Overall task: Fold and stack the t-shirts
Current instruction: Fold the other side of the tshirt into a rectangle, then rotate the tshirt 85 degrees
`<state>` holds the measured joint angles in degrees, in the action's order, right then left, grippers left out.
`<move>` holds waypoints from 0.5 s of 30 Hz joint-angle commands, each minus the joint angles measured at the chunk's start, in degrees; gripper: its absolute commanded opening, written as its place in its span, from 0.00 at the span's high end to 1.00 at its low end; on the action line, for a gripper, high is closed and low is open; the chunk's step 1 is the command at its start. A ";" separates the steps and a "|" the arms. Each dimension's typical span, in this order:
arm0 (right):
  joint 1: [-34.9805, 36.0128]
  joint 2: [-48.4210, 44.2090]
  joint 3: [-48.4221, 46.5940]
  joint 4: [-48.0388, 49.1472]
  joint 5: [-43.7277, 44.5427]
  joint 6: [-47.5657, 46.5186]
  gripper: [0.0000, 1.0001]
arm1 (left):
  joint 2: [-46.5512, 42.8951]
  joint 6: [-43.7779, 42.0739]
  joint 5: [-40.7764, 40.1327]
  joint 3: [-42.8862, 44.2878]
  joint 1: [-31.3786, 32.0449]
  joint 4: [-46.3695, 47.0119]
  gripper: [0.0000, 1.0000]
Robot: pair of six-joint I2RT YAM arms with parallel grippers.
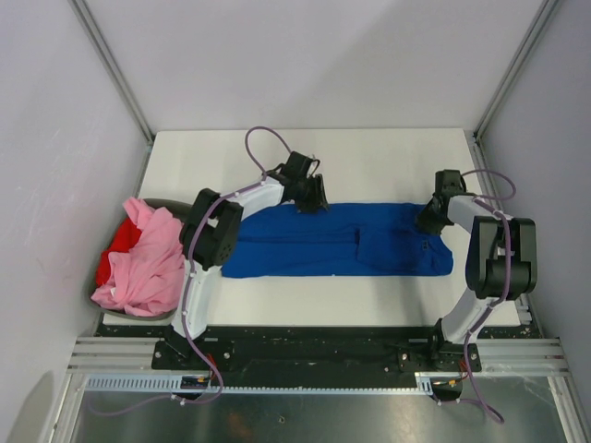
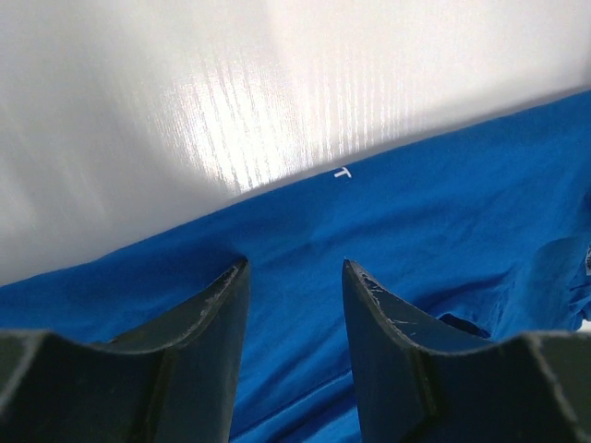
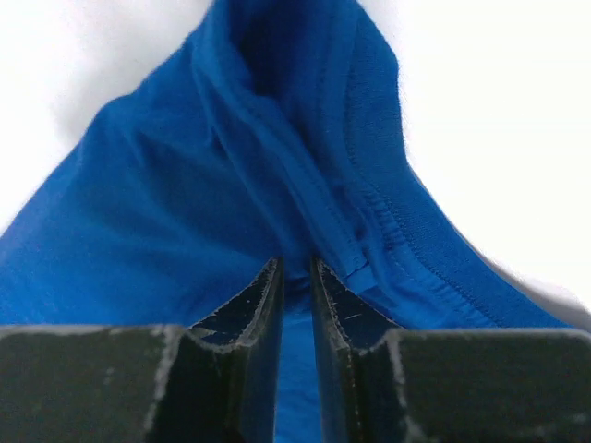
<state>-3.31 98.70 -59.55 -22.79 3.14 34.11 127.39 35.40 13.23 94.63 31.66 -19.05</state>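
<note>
Right gripper [image 3: 295, 272], jaws pinched on the right end of the blue t-shirt [image 1: 332, 242]; shirt's long axis runs leftward to the left gripper [image 2: 294, 277], jaws apart over its far edge.

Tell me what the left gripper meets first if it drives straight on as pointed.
The left gripper would most likely meet the blue t-shirt right under its open fingers, though depth is unclear.

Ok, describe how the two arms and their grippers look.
The left arm and right arm have white links, bulky black joints and a lilac cable looped alongside. The left gripper and right gripper have flat dark fingers with scuffed edges.
</note>
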 commanded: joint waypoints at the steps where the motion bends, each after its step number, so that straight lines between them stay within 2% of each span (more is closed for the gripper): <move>1: -1.05 0.81 0.24 2.27 -3.72 0.43 0.77 | -4.05 -2.31 0.25 1.74 -1.10 -1.25 0.50; 10: -0.77 -12.61 0.96 -4.92 -3.69 1.53 0.67 | -12.99 -4.10 0.10 -2.39 -1.34 -1.20 0.50; 15: 2.52 -24.87 9.25 -9.20 -4.20 8.98 0.68 | -20.50 -4.13 -0.02 -9.42 -1.13 -1.20 0.49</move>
<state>-3.22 82.87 -56.29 -26.06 -0.49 36.71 115.00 32.91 13.23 89.36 30.50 -20.64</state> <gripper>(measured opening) 0.326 0.505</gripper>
